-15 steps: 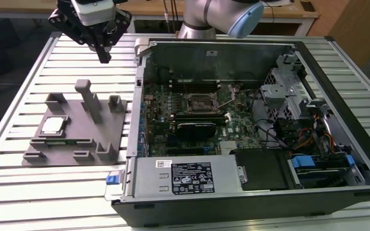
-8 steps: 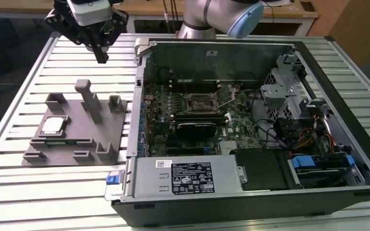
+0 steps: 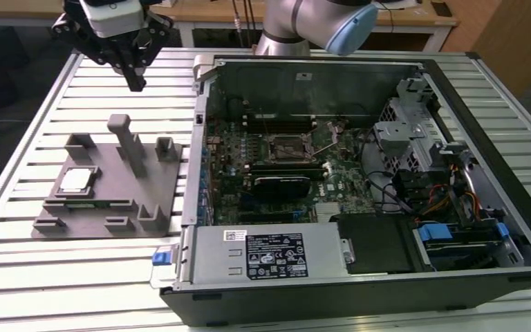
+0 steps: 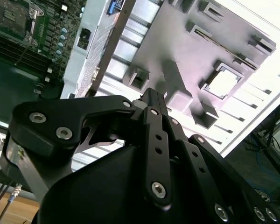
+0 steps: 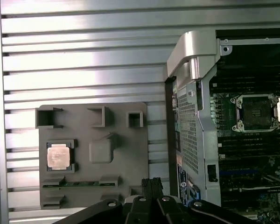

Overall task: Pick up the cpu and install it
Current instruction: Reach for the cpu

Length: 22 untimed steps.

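Observation:
The cpu is a small square chip with a pale metal top. It lies flat in a pocket of the grey holder plate on the exterior view's left, and also appears in the first wrist view and the second wrist view. My gripper hangs well above the table beyond the plate's far edge, apart from the chip. Its black fingers are shut together with nothing between them. The empty cpu socket sits on the motherboard inside the open case, with its frame visible in the first wrist view.
The open computer case lies on the slatted metal table, to the right of the plate in the exterior view. A grey power-supply box fills its near corner. A tall post rises from the plate. A green strip lies beside the chip.

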Motion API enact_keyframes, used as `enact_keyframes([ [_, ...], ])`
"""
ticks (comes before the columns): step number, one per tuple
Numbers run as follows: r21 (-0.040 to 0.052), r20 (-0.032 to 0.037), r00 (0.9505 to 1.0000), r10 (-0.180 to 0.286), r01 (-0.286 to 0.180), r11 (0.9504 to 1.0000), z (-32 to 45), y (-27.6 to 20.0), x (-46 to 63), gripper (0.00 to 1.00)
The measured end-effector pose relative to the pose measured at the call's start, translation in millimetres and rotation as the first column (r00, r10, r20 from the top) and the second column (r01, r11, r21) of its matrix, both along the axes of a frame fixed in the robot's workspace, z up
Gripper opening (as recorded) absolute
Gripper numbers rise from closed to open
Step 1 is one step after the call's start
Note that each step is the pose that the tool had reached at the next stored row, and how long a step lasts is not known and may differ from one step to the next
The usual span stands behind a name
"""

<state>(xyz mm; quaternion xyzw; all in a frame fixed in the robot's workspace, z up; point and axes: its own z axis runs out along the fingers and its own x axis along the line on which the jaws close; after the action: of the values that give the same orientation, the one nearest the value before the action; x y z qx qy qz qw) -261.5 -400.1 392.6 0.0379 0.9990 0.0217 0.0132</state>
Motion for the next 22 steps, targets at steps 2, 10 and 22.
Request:
enact_keyframes([
  [2,0.0,0.0,1.0,0.0,0.0,1.0,-0.2,0.0,-3.6,0.11],
  [10,0.0,0.0,1.0,0.0,0.0,1.0,-2.0,0.0,-22.1,0.11],
  [22,0.0,0.0,1.0,0.0,0.0,1.0,-6.3,0.0,-54.5,0.11],
])
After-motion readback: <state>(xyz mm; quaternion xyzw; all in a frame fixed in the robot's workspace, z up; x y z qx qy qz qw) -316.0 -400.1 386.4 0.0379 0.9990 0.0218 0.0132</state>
